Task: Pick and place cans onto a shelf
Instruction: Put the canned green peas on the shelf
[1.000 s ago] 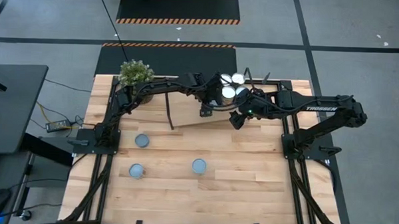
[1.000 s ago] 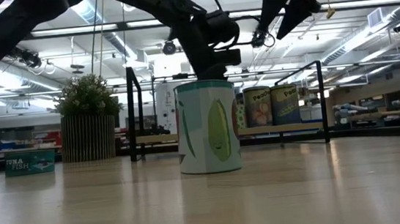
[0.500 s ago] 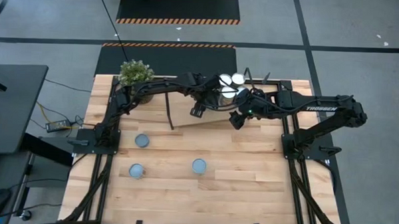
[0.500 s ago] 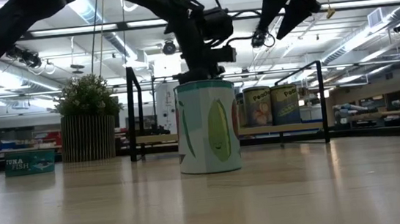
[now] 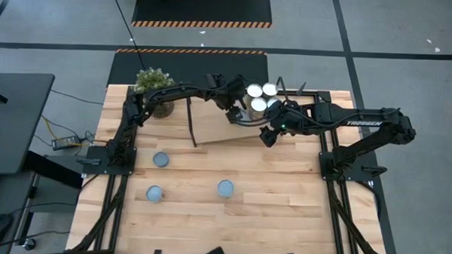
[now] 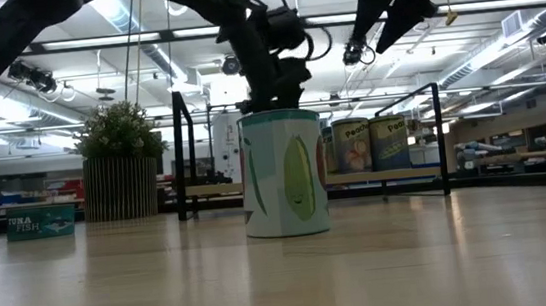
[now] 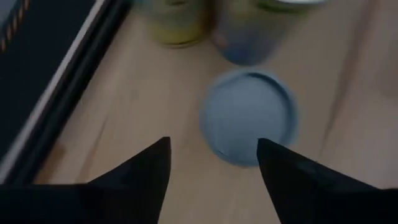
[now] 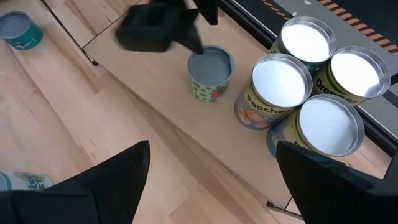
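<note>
Shelf (image 8: 186, 124): five cans | left gripper (image 7: 211, 165) apart above grey-topped can (image 7: 249, 117) | right gripper (image 8: 211, 180) apart

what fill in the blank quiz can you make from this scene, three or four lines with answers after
1. The number of cans standing loose on the tabletop, off the shelf, is ____.
2. The small blue-grey-topped can on the shelf stands ____ from the four white-topped cans.
3. The left gripper has its fingers ____ above that blue-grey-topped can.
4. The right gripper holds ____.

Missing words: three; apart; open; nothing
</note>
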You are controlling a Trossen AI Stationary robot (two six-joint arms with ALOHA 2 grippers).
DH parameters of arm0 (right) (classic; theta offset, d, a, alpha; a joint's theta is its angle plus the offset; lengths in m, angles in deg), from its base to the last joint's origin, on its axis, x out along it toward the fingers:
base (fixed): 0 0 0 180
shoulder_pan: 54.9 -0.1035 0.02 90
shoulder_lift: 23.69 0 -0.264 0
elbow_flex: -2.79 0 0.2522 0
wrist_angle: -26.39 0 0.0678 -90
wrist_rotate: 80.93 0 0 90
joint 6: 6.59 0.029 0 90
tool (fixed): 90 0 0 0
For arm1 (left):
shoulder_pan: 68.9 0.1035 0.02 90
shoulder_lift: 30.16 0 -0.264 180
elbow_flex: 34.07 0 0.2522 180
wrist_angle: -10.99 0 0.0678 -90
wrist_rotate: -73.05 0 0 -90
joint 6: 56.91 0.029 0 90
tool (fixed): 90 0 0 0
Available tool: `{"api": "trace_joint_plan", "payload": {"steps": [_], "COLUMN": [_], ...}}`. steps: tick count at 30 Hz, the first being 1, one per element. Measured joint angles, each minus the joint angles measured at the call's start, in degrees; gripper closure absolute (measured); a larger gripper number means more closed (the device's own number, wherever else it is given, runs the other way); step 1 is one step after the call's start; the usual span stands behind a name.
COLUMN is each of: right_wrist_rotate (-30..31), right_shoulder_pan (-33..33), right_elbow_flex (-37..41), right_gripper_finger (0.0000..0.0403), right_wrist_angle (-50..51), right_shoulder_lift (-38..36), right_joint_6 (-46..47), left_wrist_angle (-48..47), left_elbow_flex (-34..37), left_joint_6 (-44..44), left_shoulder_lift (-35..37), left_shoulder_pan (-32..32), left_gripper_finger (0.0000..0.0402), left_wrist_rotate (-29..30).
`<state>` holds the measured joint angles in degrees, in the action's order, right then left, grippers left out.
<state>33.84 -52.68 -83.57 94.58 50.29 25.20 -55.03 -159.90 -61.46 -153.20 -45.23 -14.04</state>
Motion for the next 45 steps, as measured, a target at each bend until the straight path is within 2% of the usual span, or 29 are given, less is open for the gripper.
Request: {"api": "trace_joint_plan", "payload": {"steps": [3,7,13,22,25,28,35,41,45], "right_wrist_rotate": [0.0,-0.4,-0.7,-0.7,-0.8,-0.9,-0.9,-1.0,-1.0], "right_shoulder_pan": [0.0,0.0,-0.2,-0.3,-0.3,-0.3,-0.3,-0.4,-0.4], "right_elbow_flex": [0.0,0.0,0.0,0.0,0.0,0.0,0.0,0.0,0.0], "right_gripper_finger": [0.0047,0.0047,0.0047,0.0047,0.0047,0.0047,0.0047,0.0047,0.0047], "right_wrist_angle": [0.0,-0.3,-0.4,-0.7,-0.7,-0.7,-0.7,-0.7,-0.8], "right_shoulder_lift": [0.0,0.0,0.0,0.0,0.0,0.0,0.0,0.0,0.0], "right_joint_6": [-0.1,0.0,-0.1,-0.8,-1.0,-1.0,-0.9,-0.9,-0.9], "left_wrist_angle": [-0.1,0.6,-0.4,-1.5,-2.3,-3.1,-3.1,-2.9,-1.7], "left_elbow_flex": [0.1,0.1,0.0,0.0,0.0,0.0,-0.1,-0.1,0.0], "left_joint_6": [-8.0,-11.5,-14.6,-14.5,-13.3,-11.4,-9.4,-8.2,1.0], "left_shoulder_lift": [-0.6,-1.4,-2.4,-3.1,-3.1,-3.1,-3.1,-3.0,-3.1], "left_shoulder_pan": [1.6,2.5,1.4,0.1,0.2,0.2,0.2,0.2,0.3], "left_gripper_finger": [0.0140,0.0141,0.0175,0.0231,0.0241,0.0268,0.0384,0.0387,0.0396], "left_wrist_rotate": [0.0,-0.1,-0.6,-0.6,-1.8,-2.4,-2.3,-2.1,-2.1]}}
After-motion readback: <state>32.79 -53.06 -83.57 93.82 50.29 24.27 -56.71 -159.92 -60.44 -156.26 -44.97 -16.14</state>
